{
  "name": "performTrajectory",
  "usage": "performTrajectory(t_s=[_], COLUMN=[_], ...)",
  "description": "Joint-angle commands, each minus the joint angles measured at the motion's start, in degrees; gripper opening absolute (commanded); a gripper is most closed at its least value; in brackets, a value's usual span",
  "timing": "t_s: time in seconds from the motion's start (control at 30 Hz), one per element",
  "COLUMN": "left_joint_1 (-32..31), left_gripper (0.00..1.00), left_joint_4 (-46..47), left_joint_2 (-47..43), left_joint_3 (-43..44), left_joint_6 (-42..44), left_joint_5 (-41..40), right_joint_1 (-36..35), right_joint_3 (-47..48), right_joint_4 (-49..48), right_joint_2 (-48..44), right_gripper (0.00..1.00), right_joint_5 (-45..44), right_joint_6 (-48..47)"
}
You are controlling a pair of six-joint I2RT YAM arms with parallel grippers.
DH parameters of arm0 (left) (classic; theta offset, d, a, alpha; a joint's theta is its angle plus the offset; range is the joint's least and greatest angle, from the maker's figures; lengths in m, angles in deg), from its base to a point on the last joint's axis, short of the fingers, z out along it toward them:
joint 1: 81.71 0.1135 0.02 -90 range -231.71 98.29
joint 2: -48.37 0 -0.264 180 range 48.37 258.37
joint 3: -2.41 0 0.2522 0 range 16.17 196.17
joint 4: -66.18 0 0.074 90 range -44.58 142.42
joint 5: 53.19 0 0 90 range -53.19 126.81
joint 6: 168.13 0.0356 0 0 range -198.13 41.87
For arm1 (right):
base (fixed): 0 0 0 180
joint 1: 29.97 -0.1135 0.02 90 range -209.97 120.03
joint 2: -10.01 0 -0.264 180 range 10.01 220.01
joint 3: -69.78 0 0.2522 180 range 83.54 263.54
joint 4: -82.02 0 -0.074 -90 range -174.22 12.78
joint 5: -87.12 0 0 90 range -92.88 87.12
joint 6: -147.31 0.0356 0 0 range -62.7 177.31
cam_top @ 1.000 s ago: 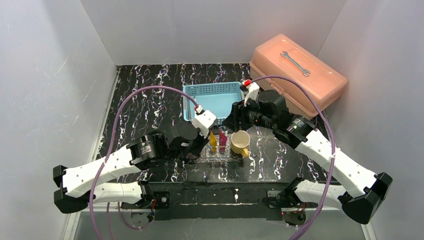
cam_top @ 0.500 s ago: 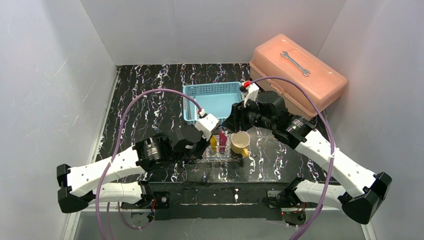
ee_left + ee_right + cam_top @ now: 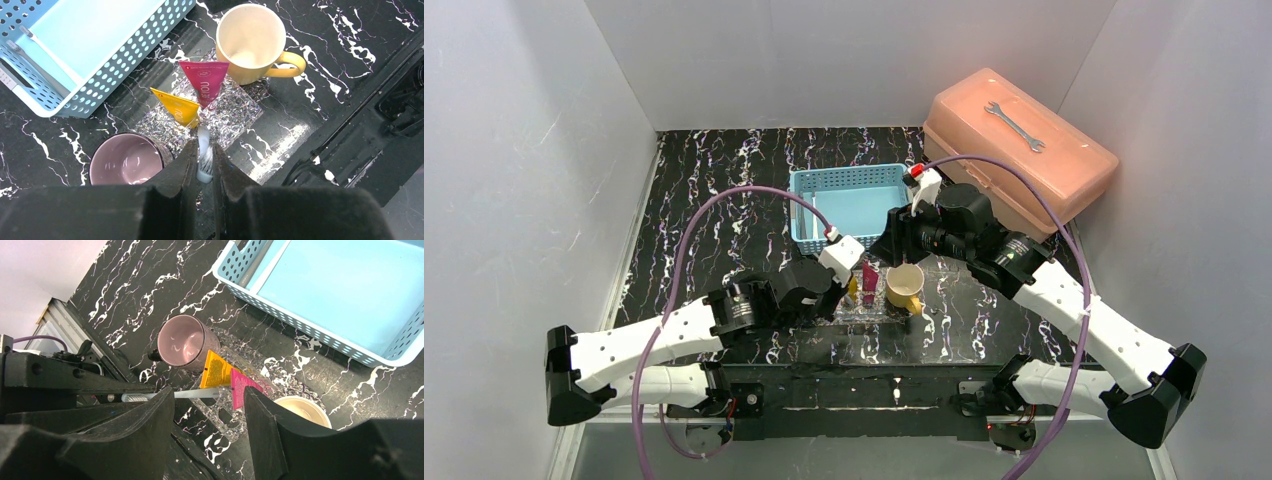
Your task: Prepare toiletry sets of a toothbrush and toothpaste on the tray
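The left gripper (image 3: 202,150) is clamping a toothbrush (image 3: 204,157) over the six-o'clock edge of the tray (image 3: 235,112), where a yellow tube (image 3: 180,107) and a pink tube (image 3: 205,80) are already standing upright, the right gripper (image 3: 207,395) is hanging agape, and forks are lying in the basket (image 3: 125,55) at ten o'clock.

Legible marking found on one item only: the magenta tube (image 3: 204,82) carries white lettering running along its length, of which "YOU" can be read. The characters before it are unclear. A small emblem and fine print near its crimped end are too small to read.
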Motion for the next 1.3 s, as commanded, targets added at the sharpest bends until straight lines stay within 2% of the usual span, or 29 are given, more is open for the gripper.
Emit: performTrajectory(t_s=[0.0, 0.8, 1.27], left_joint_1=[-0.4, -0.4, -0.4], left_gripper=[0.0, 0.0, 0.0], left_joint_4=[3.6, 14.5, 15.4], left_joint_2=[0.0, 0.6, 3.0], left_joint_3=[-0.8, -9.3, -10.1], left_joint_6=[0.5, 0.7, 1.3], left_joint_5=[-2.3, -2.3, -3.1], right_joint_1=[0.4, 0.4, 0.4], right_joint_3=[-0.2, -0.3, -1.2], right_joint_4=[-2.9, -2.8, -2.9], right_joint_2=[-0.6, -0.9, -1.7], right_gripper=[0.61, 0.61, 0.63], right_joint_5=[-0.5, 0.1, -0.3], right_joint_6=[-0.2, -0.2, -0.5])
